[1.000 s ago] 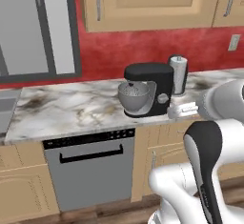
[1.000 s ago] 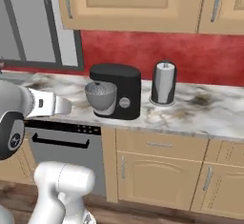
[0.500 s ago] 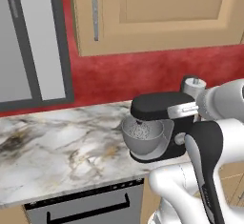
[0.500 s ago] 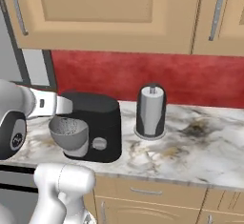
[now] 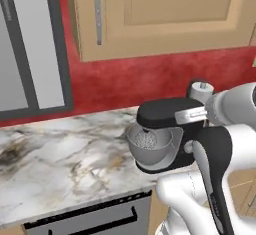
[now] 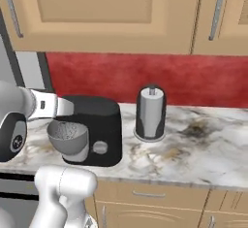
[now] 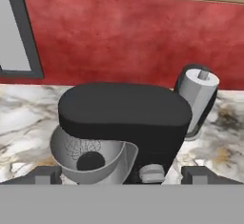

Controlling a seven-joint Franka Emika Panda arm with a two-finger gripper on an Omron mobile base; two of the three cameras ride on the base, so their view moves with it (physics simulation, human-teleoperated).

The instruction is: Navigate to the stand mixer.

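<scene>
Stand mixer [image 7: 125, 123] just beyond gripper [image 7: 121, 175], fingers seemingly apart

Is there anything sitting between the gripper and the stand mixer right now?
Nothing visible. In the hand view the stand mixer sits directly ahead of the gripper; the grey canister stands behind it, to one side.

My left base view looks forward and down from behind the arm's left, close on the marble counter [image 5: 60, 164] and stand mixer [image 5: 160, 141]. My right base view takes that same mixer [image 6: 92, 130] from the other side, adding the grey canister [image 6: 151, 113]. My hand view faces the mixer [image 7: 124, 123] nearly head-on, very near, red wall [image 7: 119, 37] behind.
</scene>
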